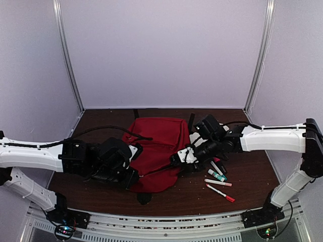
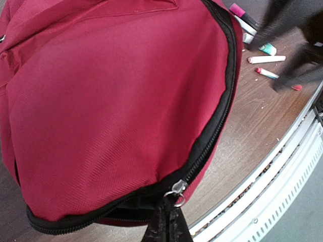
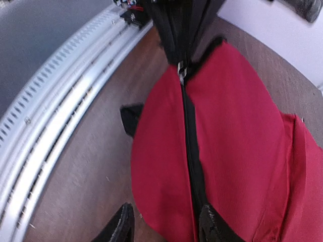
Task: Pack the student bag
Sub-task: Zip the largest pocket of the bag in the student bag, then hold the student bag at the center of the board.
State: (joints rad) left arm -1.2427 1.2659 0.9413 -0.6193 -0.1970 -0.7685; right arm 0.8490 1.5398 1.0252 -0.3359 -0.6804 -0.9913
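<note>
The student bag is a large red backpack lying flat in the middle of the table, with its black zipper running along the near edge. My left gripper is shut on the metal zipper pull at the bag's near-left corner; it also shows in the top view and in the right wrist view. To the left of the pull a short stretch of the bag mouth gapes dark. My right gripper is open, both fingers in the air beside the bag's right edge, holding nothing.
Several markers lie on the wooden table to the right of the bag, also visible in the left wrist view. A black strap end pokes out in front of the bag. The metal rail runs along the near edge.
</note>
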